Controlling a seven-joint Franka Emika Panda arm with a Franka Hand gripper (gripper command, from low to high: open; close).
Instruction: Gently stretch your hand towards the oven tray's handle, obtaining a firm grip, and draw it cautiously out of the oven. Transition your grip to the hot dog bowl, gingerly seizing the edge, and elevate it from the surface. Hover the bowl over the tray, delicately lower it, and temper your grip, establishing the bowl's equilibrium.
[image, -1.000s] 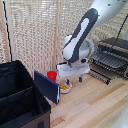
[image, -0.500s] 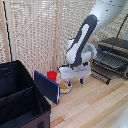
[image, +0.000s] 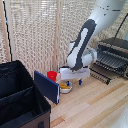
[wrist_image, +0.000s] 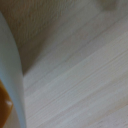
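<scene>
**Bowl at risk of tipping as arm works low**

While the hot dog bowl (image: 65, 88) sits on the wooden table (image: 100, 107) beside a black case (image: 20, 100), the gripper (image: 74, 78) hangs over it, jaws visible. An off-centre rim grab could spill it. Reed blinds (image: 35, 35) back the oven (image: 114, 57), rack (image: 110, 61) drawn out.

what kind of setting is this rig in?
Probably a lab mock-up of a kitchen, not a real one: a toaster oven and a bowl of food sit straight on a pale wood surface, backed by a reed blind, beside an open black case.
</scene>
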